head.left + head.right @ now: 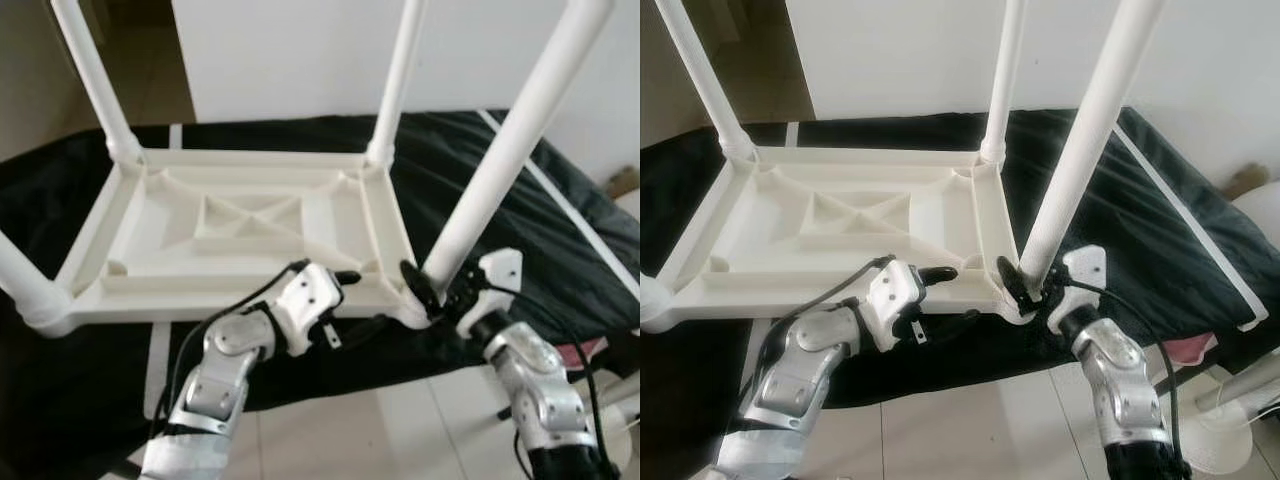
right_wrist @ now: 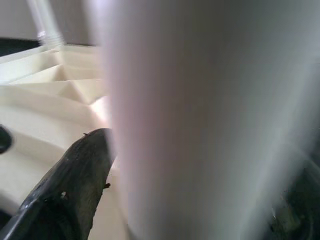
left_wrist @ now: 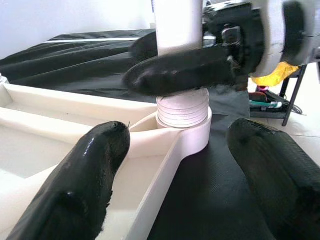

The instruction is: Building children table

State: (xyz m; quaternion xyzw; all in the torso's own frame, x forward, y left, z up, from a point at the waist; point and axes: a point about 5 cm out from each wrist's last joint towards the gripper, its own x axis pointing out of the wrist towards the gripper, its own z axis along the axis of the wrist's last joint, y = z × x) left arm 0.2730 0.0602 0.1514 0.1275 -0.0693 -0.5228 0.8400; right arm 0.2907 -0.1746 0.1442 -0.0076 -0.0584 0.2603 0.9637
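Black fabric (image 1: 560,230) with pale stripes covered the low platform that carried the work; whether it was a bed or a padded surface could not be told. Behind it stood a plain white wall (image 1: 290,55), and pale floor tiles (image 1: 400,430) ran along the near edge. A pink item (image 1: 1185,350) lay on the floor at the right, partly hidden under the fabric edge. The white plastic children table (image 1: 240,225) lay upside down on the fabric, its ribbed underside facing up. Two far legs stood in their corner sockets, their tops cut off by the frame. A near left leg (image 1: 25,285) was only partly in view. The near right leg (image 1: 510,150) rose at a slant from the near right corner socket (image 3: 185,132), where its threaded end sat in the collar. The right claw (image 1: 432,290) was closed around the base of that leg, just above the socket; in the right wrist view the leg was a blurred white mass beside one dark finger (image 2: 70,195). The left claw (image 1: 355,305) rested at the table's near rim, just beside the same corner, its fingers (image 3: 80,185) spread wide and holding nothing. Dark cables trailed along both silver arms.
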